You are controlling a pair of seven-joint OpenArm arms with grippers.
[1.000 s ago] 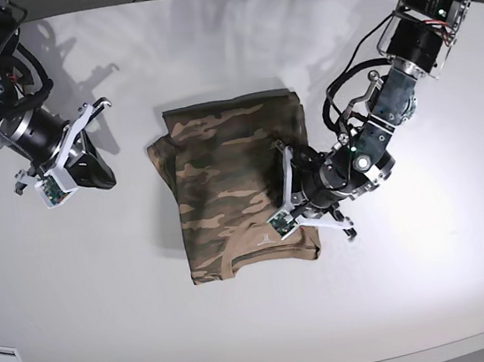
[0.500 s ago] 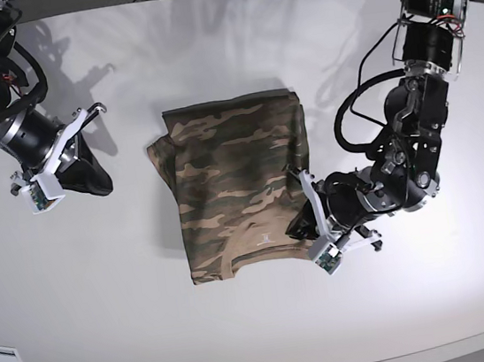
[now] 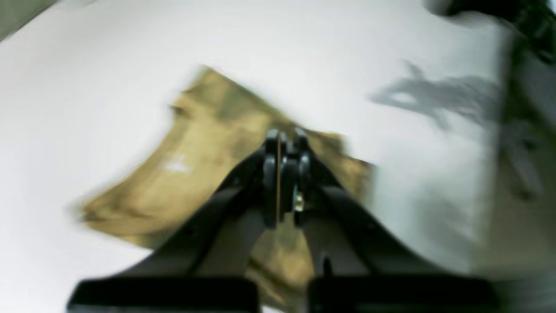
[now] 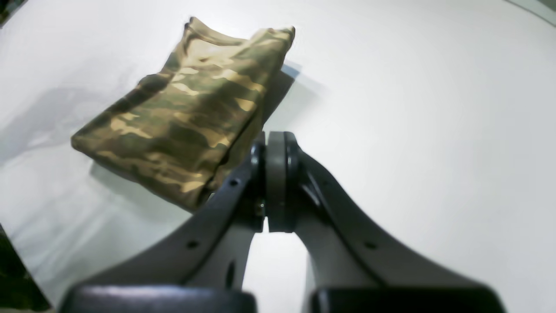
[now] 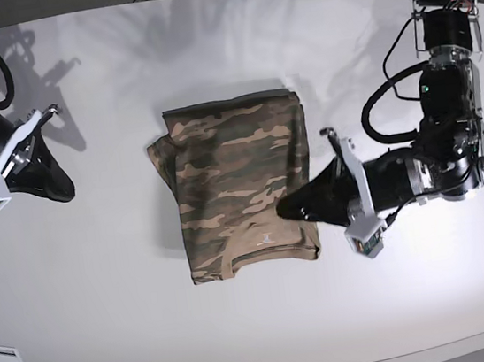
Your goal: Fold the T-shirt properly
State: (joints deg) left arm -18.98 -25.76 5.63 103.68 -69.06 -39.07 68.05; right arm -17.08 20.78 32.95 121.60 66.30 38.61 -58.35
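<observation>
Folded camouflage T-shirt (image 5: 238, 184) on a white table (image 5: 153, 318), a robot arm on either side.

The T-shirt lies folded into a rough rectangle mid-table. The left gripper (image 5: 288, 208), fingers pressed together and holding nothing, hovers over the shirt's edge. The right gripper (image 5: 58, 191), also pressed shut and empty, sits well apart from the shirt.

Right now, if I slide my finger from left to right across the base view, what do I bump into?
The right gripper, shut and off to the side → bare white table → the folded camouflage T-shirt → the left gripper, shut, its tip at the shirt's right edge.
</observation>
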